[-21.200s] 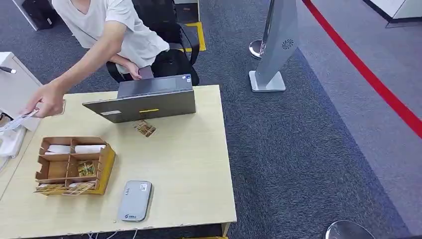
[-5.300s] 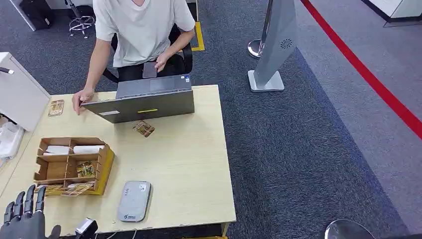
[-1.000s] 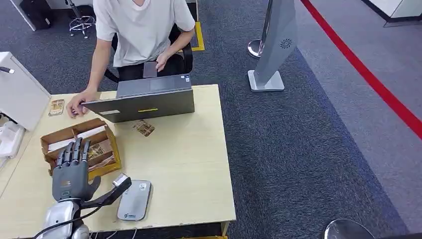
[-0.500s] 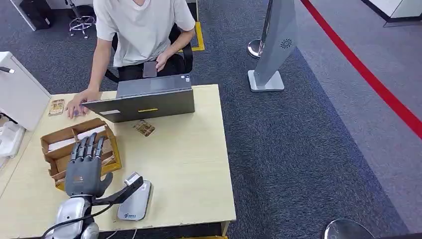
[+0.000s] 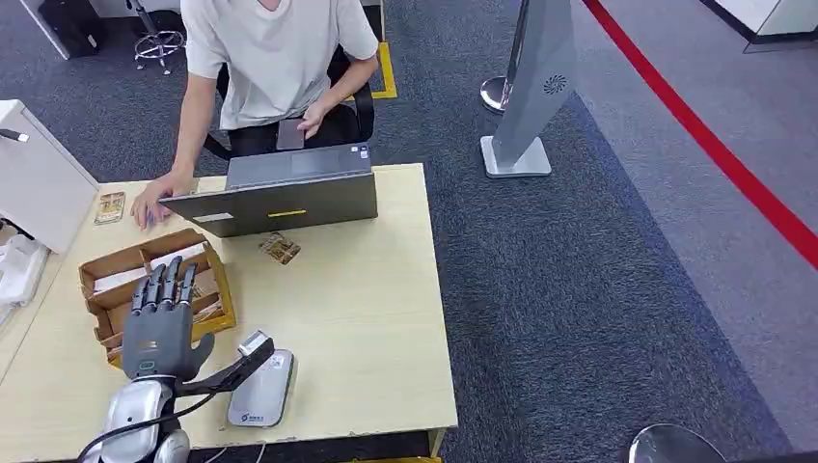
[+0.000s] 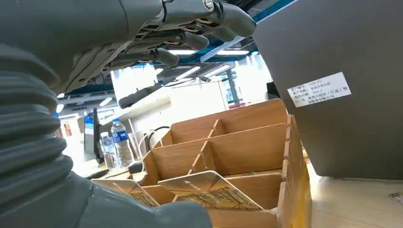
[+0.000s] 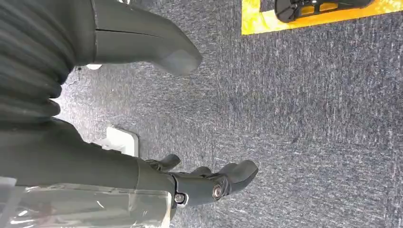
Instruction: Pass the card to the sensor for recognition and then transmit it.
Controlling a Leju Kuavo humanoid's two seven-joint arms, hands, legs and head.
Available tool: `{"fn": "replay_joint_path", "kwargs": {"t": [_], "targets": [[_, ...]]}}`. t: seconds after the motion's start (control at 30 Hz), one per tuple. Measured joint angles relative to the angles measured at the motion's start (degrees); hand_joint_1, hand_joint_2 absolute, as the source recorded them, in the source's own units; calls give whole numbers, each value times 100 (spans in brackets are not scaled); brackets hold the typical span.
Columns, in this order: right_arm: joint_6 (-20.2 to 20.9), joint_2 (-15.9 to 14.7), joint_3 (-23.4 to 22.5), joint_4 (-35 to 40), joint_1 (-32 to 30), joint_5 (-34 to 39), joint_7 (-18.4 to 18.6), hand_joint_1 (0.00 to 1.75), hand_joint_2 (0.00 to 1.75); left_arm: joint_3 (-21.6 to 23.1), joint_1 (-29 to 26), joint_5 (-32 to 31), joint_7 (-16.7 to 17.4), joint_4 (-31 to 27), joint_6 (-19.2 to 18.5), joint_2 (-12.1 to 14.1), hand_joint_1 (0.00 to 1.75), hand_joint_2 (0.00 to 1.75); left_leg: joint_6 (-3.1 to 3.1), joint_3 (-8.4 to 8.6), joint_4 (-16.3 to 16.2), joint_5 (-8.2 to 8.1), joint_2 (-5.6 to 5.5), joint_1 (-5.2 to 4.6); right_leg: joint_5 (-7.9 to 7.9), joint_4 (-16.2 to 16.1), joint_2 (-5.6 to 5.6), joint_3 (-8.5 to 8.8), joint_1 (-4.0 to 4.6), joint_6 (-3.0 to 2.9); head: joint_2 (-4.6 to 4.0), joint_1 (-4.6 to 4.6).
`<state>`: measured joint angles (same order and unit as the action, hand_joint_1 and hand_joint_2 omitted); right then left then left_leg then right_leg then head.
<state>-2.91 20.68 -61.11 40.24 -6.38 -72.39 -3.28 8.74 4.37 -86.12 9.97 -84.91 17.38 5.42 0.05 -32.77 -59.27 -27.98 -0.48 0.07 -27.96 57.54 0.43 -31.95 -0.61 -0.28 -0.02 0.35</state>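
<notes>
Left robot hand open, over card organizer

Divided box at the table's left, sensor right of it, laptop behind both

from the head view i find the left hand spread flat above the near end of the wooden card box, fingers apart, holding nothing. the box's dividers stand upright and cards lean in the near compartments, so entry is from above alone. just right of the hand lies the grey sensor, flat and low. the laptop stands as a wall rightward from the far right corner of the box, touching or nearly so. a person's hand rests beside the box's far corner. the table right of the sensor lies bare. the right hand hangs over carpet.
</notes>
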Motion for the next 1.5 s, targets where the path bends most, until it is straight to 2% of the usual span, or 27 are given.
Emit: {"fn": "replay_joint_path", "kwargs": {"t": [0.3,0.5,0.93,1.5], "targets": [[0,0,-13,-17,0,-4,0,0,175,0,0,0,2,0,0,22,0,175,0,0,0,0,0,0,0,0,0,0,0,0,0,0],[-7,0,-96,-31,27,-207,-68,0,175,-11,47,0,188,26,13,146,0,175,0,0,0,0,0,1,0,0,0,0,0,0,0,0],[4,0,-540,-85,148,-597,-177,0,175,-610,132,-4,367,428,61,503,0,175,-1,-3,1,1,-2,1,-1,1,-3,0,1,0,0,0],[63,0,-776,-96,233,-780,-256,0,175,-885,94,-4,398,573,61,597,0,175,-1,-3,1,1,-1,3,-1,1,-2,1,1,0,0,0]]}}
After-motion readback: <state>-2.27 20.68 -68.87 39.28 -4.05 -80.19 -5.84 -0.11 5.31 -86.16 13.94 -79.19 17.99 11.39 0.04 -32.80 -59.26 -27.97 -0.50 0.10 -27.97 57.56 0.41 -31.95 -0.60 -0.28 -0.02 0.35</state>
